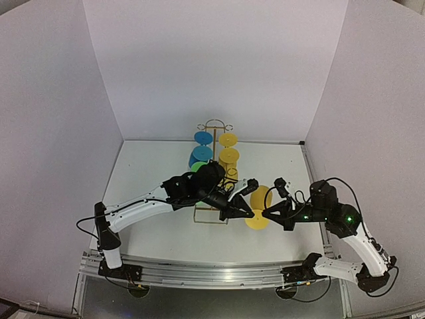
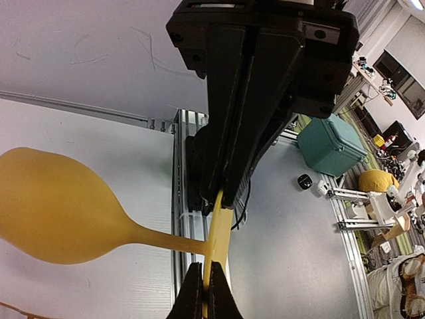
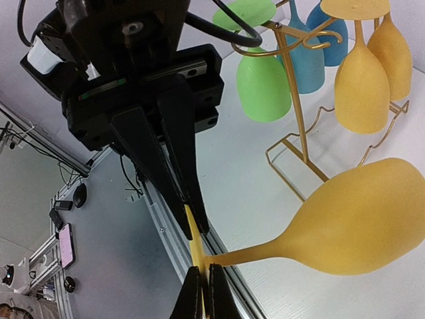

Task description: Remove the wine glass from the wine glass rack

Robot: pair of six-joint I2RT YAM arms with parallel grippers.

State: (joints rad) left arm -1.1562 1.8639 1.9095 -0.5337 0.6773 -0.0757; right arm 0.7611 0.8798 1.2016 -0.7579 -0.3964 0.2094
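**A:** Where is the wine glass?

**B:** The yellow wine glass (image 3: 358,219) lies on its side in the air, just beside the gold wine glass rack (image 3: 295,119) and not touching it, above the white table (image 1: 153,179). The other glasses (image 3: 264,83), blue, green and yellow, hang upside down from the rack.

**A:** What is holding it?

**B:** Both arms. The left gripper (image 2: 203,296) and the right gripper (image 3: 202,292) are each pinched tight on the thin round foot (image 3: 196,247), from opposite edges.

**A:** How might it handle?

**B:** It looks matte and opaque, so it is probably plastic: light, stiff and not very slippery. The foot is a narrow hold and the bowl (image 2: 60,206) could swing, so the stem (image 3: 246,256) seems a steadier grip.
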